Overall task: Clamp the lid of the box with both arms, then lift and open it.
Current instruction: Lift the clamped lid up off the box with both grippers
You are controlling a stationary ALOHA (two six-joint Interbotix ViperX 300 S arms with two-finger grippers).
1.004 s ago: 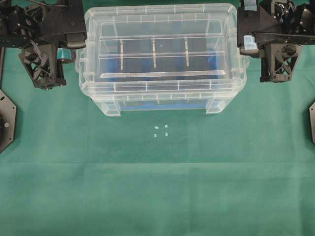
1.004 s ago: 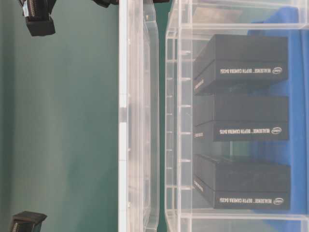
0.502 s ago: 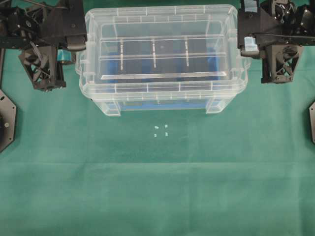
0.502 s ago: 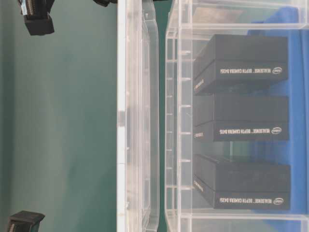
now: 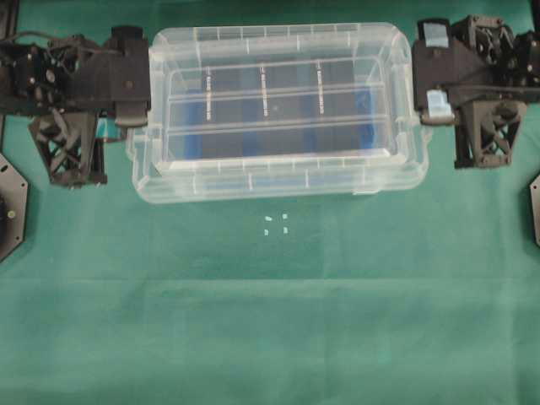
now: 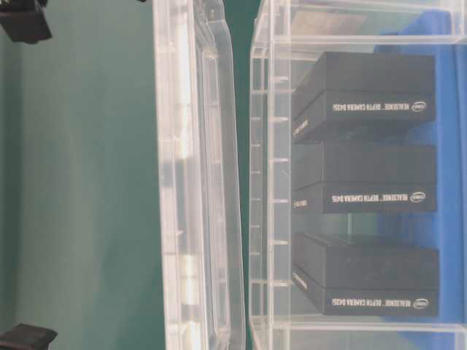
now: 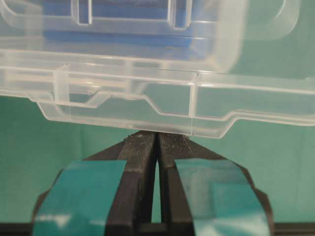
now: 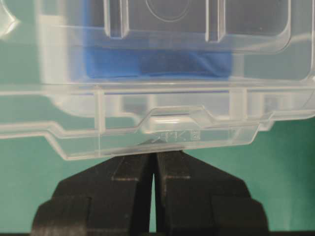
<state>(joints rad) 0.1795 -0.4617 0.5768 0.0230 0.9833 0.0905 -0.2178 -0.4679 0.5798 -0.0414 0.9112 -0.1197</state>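
Overhead, both tool tips hidden behind lid (image 5: 278,101) ends; left tool (image 7: 157,140) and right tool (image 8: 153,157) clamped onto its edge.

Robot lab bench, green cloth (image 5: 270,321), fixed arms

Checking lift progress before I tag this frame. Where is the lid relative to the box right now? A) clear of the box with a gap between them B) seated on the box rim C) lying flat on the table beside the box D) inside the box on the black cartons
A: in the table-level view the lid stands apart from the box, with green cloth showing in the gap between them.
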